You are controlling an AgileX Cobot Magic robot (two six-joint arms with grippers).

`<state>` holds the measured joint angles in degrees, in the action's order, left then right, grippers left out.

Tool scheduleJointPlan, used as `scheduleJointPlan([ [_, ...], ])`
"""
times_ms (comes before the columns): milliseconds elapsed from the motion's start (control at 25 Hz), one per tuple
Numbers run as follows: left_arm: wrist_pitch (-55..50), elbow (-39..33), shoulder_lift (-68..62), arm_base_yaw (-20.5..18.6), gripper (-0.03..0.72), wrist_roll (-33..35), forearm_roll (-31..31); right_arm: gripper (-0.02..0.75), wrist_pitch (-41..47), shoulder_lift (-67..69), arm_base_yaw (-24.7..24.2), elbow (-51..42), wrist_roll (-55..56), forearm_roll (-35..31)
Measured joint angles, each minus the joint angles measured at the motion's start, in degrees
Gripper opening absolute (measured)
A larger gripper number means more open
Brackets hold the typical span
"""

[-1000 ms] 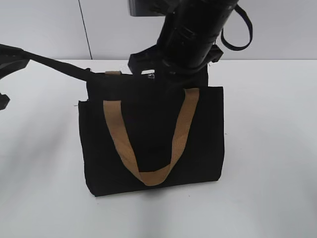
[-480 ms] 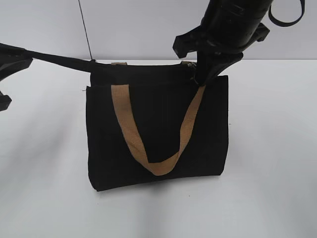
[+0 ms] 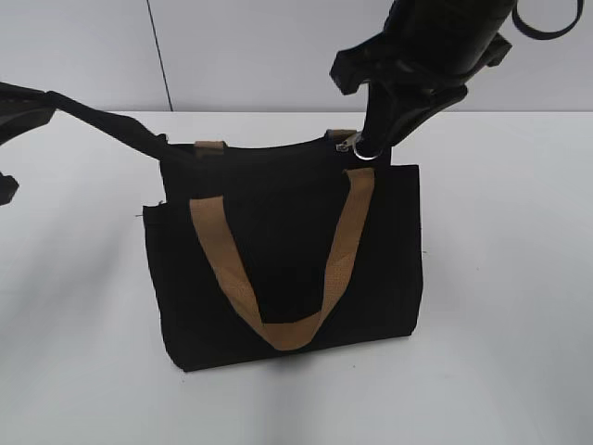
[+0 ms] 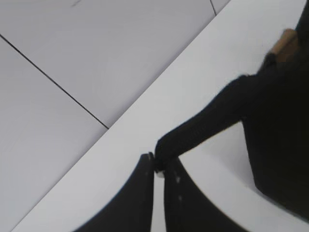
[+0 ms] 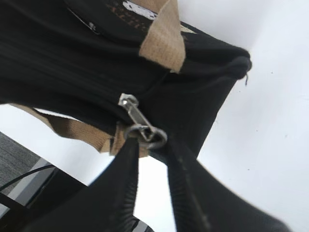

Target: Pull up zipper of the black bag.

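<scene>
The black bag (image 3: 278,232) stands upright on the white table, its tan handle (image 3: 278,324) hanging down the front. It also shows in the left wrist view (image 4: 282,121) and the right wrist view (image 5: 58,63). My right gripper (image 3: 371,141) is over the bag's top right corner, opening around the silvery ring of the zipper pull (image 3: 355,146). In the right wrist view the jaws (image 5: 147,140) are loosening around that ring. My left gripper (image 4: 158,166) is shut on a black fabric tail (image 4: 207,125) at the bag's top left corner (image 3: 102,120), pulling it left.
The white table (image 3: 500,306) lies open around the bag. A grey wall with a dark vertical seam (image 3: 157,56) stands behind. A black cable loop (image 3: 547,23) hangs off the right arm.
My right gripper has moved from the middle of the bag's top edge to its right end, taking the zipper pull with it. The left gripper has kept its hold on the tail.
</scene>
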<state>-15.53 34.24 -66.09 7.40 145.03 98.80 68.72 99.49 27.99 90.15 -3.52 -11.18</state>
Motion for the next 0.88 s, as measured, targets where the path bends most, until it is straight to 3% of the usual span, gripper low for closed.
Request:
scheduleJointPlan([
  [80,-1.5,0.0,0.0,-0.1,0.022,-0.7,0.0,0.246,-0.2,-1.6,-0.2,0.0,-0.4,-1.5],
  [200,-4.1,0.0,0.0,-0.1,0.092,-5.1,0.1,0.349,-0.3,-3.3,-0.3,0.0,-0.6,-2.2],
  [440,-6.4,0.0,0.3,-0.1,0.475,-16.5,0.1,0.381,-0.3,-5.4,-0.3,0.0,-2.3,-2.2],
  [520,-6.5,0.0,1.4,-0.1,0.537,-22.9,-1.1,0.382,-0.3,-5.9,-0.3,0.0,-2.9,-1.6],
  [680,-7.3,0.0,5.1,-0.1,0.569,-42.3,-13.4,0.382,-0.3,-7.0,-0.3,0.0,-3.1,3.5],
  [880,-16.1,0.5,8.8,-0.1,0.571,-69.3,-36.5,0.382,-0.2,-8.7,-0.3,0.0,-3.2,9.8],
])
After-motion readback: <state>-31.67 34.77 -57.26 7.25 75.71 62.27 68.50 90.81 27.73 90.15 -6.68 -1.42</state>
